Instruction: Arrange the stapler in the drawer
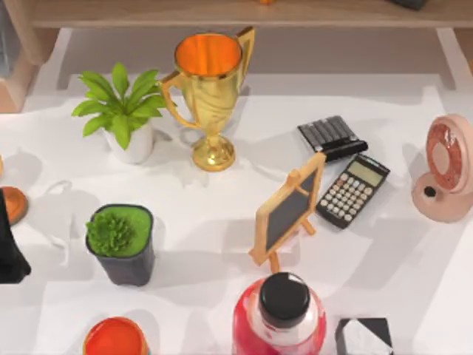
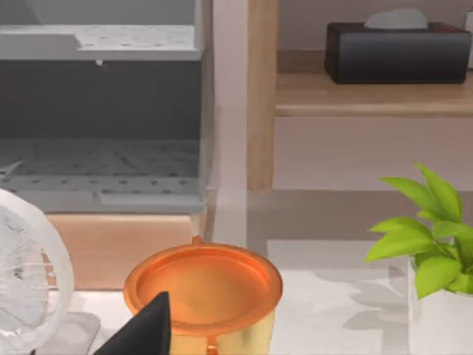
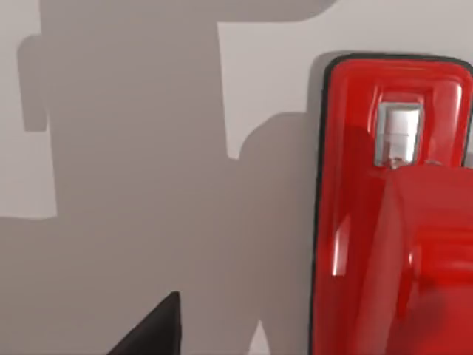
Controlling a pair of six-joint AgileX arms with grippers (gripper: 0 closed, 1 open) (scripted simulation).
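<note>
Two AgileX arms are at the white worktop (image 1: 222, 244). The right pincer (image 3: 151, 329) hangs low over a shadowed patch of bare surface, and whether it is spread or pressed together cannot be told. The glossy red stapler with a silver metal insert (image 3: 392, 207) lies flat on the worktop close beside this pincer, apart from it and not gripped.

The left arm (image 1: 11, 244) sits at the left edge of the worktop. Whether the left pincer (image 2: 144, 333) is spread or pressed together cannot be told either. Directly ahead of it, very near, stands a round orange-gold metal cup (image 2: 203, 285). To one side of it is a white wire-grille fan (image 2: 26, 277). Beyond the cup, farther from the pincer, rises the grey perforated drawer unit (image 2: 100, 170) on a pale wooden base. Next to the unit stands a light wooden post (image 2: 261, 96) carrying a shelf, on which rests a black tissue box (image 2: 395, 52).

Out on the worktop, away from the left arm, stand a leafy green plant in a white pot (image 1: 122, 111), a tall gold trophy cup (image 1: 211, 89), a small wood-framed chalkboard easel (image 1: 290, 207), a black calculator with pale keys (image 1: 353, 191) and a red bottle with a black cap (image 1: 281, 314).
</note>
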